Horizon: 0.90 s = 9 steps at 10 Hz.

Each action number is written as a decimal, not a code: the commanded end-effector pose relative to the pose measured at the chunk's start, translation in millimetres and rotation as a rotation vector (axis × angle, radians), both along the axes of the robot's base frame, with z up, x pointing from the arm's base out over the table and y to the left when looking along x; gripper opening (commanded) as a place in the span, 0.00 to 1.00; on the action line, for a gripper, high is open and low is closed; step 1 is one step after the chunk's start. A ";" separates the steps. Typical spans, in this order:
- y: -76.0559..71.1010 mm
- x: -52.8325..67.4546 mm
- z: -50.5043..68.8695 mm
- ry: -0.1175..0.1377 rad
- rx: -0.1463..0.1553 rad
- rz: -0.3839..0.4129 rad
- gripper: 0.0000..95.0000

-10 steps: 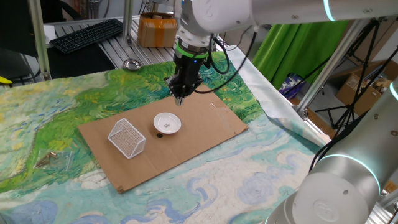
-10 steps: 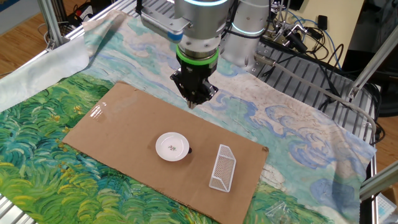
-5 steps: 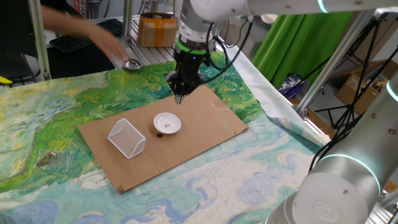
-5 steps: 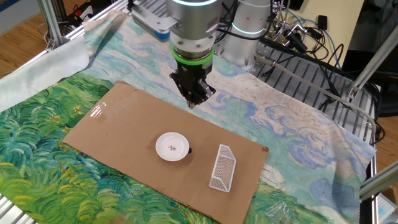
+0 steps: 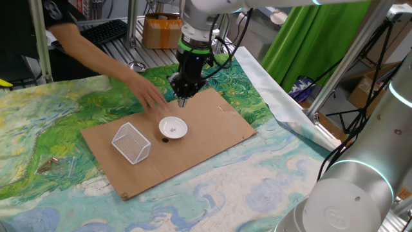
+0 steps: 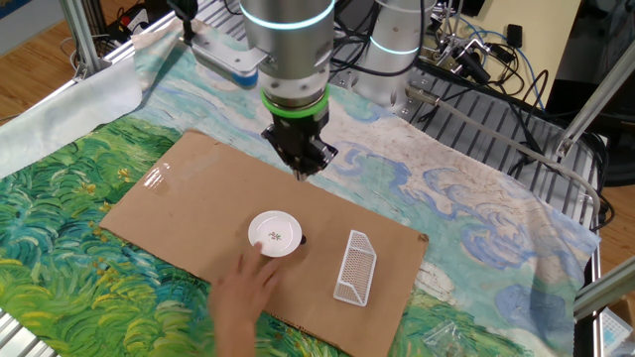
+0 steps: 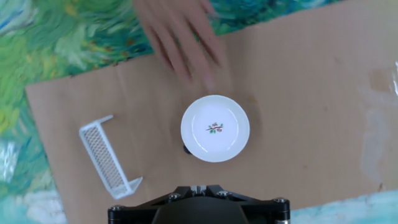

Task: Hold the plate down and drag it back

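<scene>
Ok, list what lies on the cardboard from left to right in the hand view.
Wire-mesh basket → plate. A person's hand reaches in from the top edge, overlapping the span between them, so it has no clear slot in the order.

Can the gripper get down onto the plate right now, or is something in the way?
Probably not safely: a person's hand reaches right beside the plate, while the shut gripper hangs above the cardboard.

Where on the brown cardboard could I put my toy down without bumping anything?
The cardboard has a big bare patch on the far side of the plate from the wire basket, out to the corner with the shiny tape. It is crowded around the plate: a person's hand reaches in beside it, the shut gripper hangs roughly above it, and the basket stands close.
</scene>
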<state>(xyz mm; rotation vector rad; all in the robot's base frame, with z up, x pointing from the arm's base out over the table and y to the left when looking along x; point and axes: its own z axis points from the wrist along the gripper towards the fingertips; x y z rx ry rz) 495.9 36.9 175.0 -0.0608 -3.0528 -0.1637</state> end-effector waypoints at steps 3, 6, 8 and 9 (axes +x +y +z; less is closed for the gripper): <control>-3.6 -1.9 5.6 -0.225 0.142 0.177 0.00; -3.9 -2.2 6.5 -0.239 0.136 0.180 0.00; -4.0 -2.0 6.6 -0.243 0.135 0.176 0.00; -4.0 -1.9 6.7 -0.247 0.128 0.181 0.00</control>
